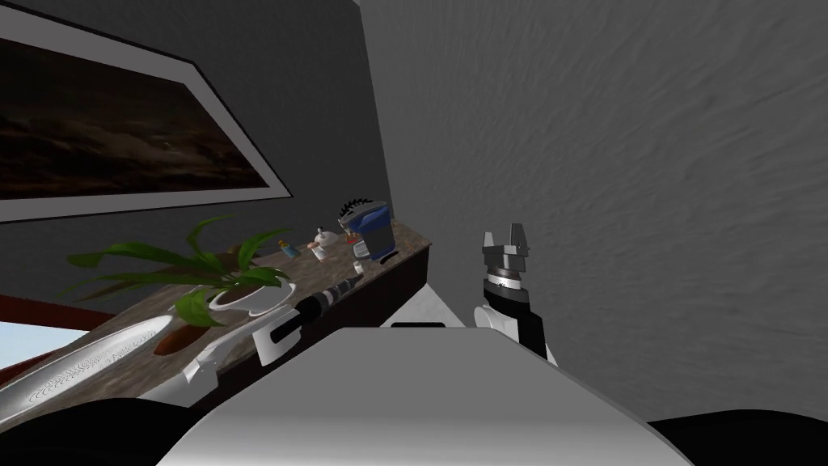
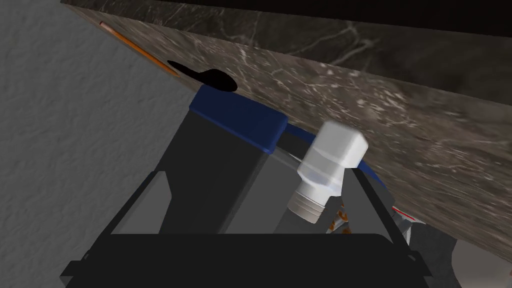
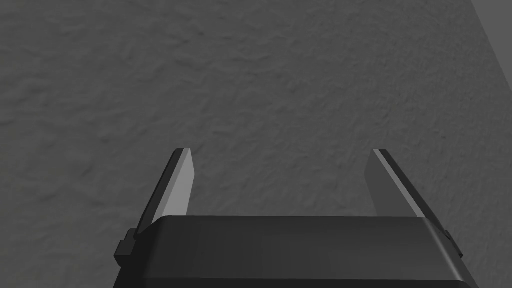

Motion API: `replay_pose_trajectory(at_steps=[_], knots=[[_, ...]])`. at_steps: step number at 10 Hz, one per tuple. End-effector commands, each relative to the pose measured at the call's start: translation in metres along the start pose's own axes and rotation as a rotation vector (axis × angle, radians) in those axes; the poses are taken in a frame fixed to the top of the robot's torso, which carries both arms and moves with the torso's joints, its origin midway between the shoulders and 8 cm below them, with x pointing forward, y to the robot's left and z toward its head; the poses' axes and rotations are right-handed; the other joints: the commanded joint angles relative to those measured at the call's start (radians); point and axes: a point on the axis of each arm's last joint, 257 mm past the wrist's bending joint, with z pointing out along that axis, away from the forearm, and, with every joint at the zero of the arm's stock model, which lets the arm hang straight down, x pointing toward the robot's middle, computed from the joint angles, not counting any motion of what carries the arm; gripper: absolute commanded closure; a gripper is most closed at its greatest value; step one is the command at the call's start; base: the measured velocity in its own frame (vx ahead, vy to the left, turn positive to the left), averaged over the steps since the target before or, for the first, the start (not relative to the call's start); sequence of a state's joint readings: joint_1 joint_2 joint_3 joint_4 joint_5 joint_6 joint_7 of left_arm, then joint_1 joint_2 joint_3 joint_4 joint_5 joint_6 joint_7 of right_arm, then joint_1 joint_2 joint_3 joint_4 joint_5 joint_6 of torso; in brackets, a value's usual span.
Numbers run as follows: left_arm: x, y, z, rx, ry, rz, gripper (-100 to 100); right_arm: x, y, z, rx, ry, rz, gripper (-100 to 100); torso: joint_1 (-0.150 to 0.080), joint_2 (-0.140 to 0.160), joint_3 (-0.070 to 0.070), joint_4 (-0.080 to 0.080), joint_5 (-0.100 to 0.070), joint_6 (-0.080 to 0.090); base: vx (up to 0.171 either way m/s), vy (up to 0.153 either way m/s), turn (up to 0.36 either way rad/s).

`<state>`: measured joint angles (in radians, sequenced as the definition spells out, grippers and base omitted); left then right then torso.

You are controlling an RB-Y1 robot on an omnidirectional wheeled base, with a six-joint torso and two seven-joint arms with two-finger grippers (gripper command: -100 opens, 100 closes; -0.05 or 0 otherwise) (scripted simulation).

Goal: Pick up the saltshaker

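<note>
**What you cannot make out here**

On the counter (image 1: pixel 408 243) the little pieces by the wall are too small for you to name: a tiny bottle-like thing (image 1: pixel 284 247), a white knobbed piece (image 1: pixel 323 239), and what is perhaps the saltshaker (image 1: pixel 356 265), a mere white speck. The pale tray (image 1: pixel 81 364) and the framed picture (image 1: pixel 121 137) run off the left edge. From the left wrist, the left gripper (image 2: pixel 257 172) lays its dark body across the foot of the blue-topped box (image 2: pixel 215 165) and most of an orange-and-grey thing (image 2: pixel 341 222). There the saltshaker is blurred at its cap, and you cannot tell whether it touches the finger (image 2: pixel 372 200) beside it.
</note>
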<state>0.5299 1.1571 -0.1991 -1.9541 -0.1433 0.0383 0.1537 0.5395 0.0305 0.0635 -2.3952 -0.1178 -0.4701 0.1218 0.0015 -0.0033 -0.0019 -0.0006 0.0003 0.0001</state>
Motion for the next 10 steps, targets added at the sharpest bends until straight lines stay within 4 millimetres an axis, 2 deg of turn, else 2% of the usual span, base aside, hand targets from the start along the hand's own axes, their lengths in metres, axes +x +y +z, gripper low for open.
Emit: replay_pose_trajectory(at_steps=[1, 2, 3, 9, 10], knots=[[-0.006, 0.022, -0.004, -0.062, 0.011, 0.047, -100, 0.0, 0.0, 0.0, 0.0, 0.0, 0.0, 0, 0.0, 0.0, 0.0, 0.0, 0.0, 0.0, 0.046, 0.015, -0.232], [-0.01, 0.035, -0.006, -0.097, 0.016, 0.075, -100, 0.0, 0.0, 0.0, 0.0, 0.0, 0.0, 0, 0.0, 0.0, 0.0, 0.0, 0.0, 0.0, 0.044, 0.02, -0.233], [-0.01, 0.035, -0.006, -0.097, 0.016, 0.075, -100, 0.0, 0.0, 0.0, 0.0, 0.0, 0.0, 0, 0.0, 0.0, 0.0, 0.0, 0.0, 0.0, 0.024, 0.019, -0.056], [-0.039, 0.094, -0.023, -0.267, 0.033, 0.22, -100, 0.0, 0.0, 0.0, 0.0, 0.0, 0.0, 0, -0.001, 0.001, 0.001, 0.0, 0.0, 0.0, 0.026, 0.013, -0.154], [-0.037, 0.088, -0.02, -0.248, 0.032, 0.204, -100, 0.0, 0.0, 0.0, 0.0, 0.0, 0.0, 0, -0.001, 0.001, 0.001, 0.0, 0.0, 0.0, 0.012, 0.011, -0.036]])
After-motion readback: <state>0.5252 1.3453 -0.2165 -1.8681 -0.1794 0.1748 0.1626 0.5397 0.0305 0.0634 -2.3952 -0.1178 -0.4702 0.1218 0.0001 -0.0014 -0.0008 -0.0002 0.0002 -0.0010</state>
